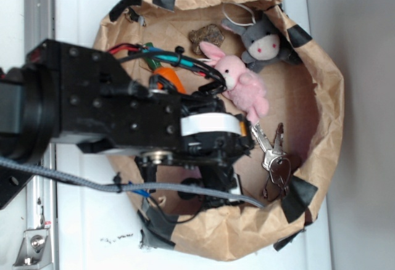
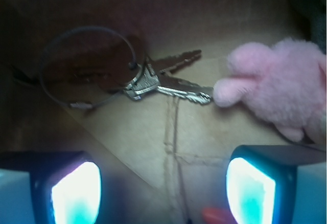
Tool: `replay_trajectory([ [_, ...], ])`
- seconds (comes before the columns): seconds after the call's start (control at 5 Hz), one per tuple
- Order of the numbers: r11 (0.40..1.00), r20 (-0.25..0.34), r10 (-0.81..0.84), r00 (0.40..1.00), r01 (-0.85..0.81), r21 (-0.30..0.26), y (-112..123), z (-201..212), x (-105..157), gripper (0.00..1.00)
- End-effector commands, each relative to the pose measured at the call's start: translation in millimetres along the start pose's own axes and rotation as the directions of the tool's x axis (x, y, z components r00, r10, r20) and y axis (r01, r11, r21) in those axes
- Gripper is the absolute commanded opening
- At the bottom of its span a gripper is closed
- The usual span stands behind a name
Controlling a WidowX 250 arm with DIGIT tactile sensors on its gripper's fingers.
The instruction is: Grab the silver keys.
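The silver keys [image 2: 163, 81] lie flat on the brown paper bowl [image 1: 321, 79], near its rim, with the tip of the shiny key just beside the foot of the pink plush rabbit [image 2: 278, 88]. The gripper [image 2: 163, 188] hangs above them with its fingers [image 2: 76, 193] spread wide and nothing between them (the wrist view shows bare paper in the gap). So the grasp is not yet made: the keys sit ahead of the fingers rather than between them. What appears left is to line up over the bunch, descend, close and lift.
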State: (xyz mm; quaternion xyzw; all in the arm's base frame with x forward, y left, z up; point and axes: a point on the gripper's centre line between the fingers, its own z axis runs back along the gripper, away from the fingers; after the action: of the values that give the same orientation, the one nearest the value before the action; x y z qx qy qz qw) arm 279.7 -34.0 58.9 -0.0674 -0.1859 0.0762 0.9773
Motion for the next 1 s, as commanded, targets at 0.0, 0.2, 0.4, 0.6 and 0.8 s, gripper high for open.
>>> replay_trajectory([
  [0.0, 0.997, 0.043, 0.041, 0.998, -0.038, -0.067, -23, 1, 22, 1.0],
  [0.2, 0.993, 0.02, 0.067, 0.998, -0.064, -0.101, -27, -3, 24, 1.0],
  [0.4, 0.986, -0.008, 0.065, 0.998, -0.065, -0.151, -30, 5, 24, 1.0],
  [0.6, 0.978, -0.017, 0.079, 0.997, -0.081, -0.194, -32, 11, 26, 1.0],
  [0.8, 0.973, -0.024, 0.112, 0.993, -0.114, -0.2, -37, 6, 31, 1.0],
])
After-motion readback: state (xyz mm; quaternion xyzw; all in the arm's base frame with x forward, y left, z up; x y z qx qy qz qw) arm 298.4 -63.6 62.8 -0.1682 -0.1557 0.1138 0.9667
